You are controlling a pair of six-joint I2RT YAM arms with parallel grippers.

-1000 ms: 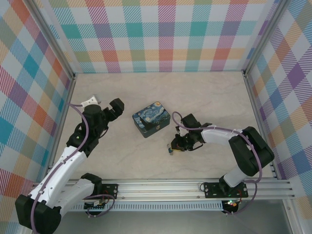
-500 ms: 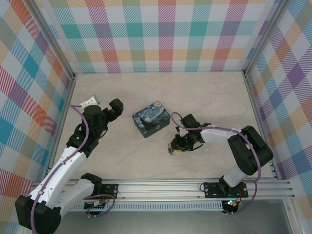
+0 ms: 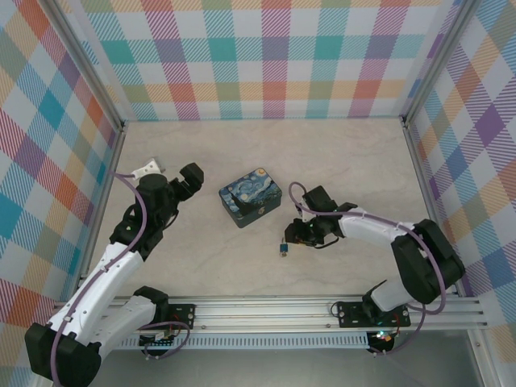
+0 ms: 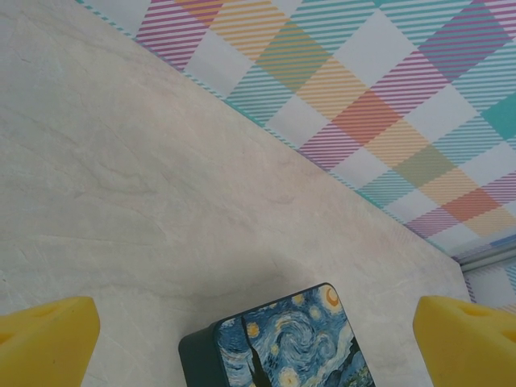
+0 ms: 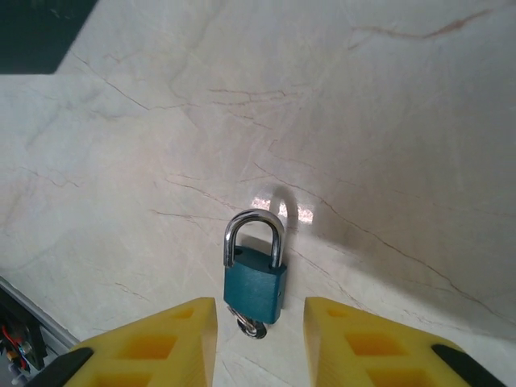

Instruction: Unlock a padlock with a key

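Observation:
The padlock (image 5: pixel 255 278), teal-blue with a silvery shackle that looks seated in the body, lies flat on the marble table. The key (image 5: pixel 251 327), a small dark metal piece, sticks out from the padlock's bottom end. My right gripper (image 5: pixel 260 313) is open, with its yellow fingers (image 5: pixel 173 339) either side of the padlock's lower end and a gap on each side. From above, the padlock (image 3: pixel 283 248) lies just left of the right gripper (image 3: pixel 300 235). My left gripper (image 3: pixel 171 172) hovers wide open to the left, nothing between its fingers (image 4: pixel 44 339).
A blue starry-night tin (image 3: pixel 250 197) stands mid-table, between the two arms; it is to the right of the left gripper. Checked walls (image 3: pixel 266 56) close in the table on three sides. An aluminium rail (image 3: pixel 322 310) runs along the near edge.
My right gripper has opened and drawn back a little to the right, leaving the padlock lying on the table. The left arm has not moved.

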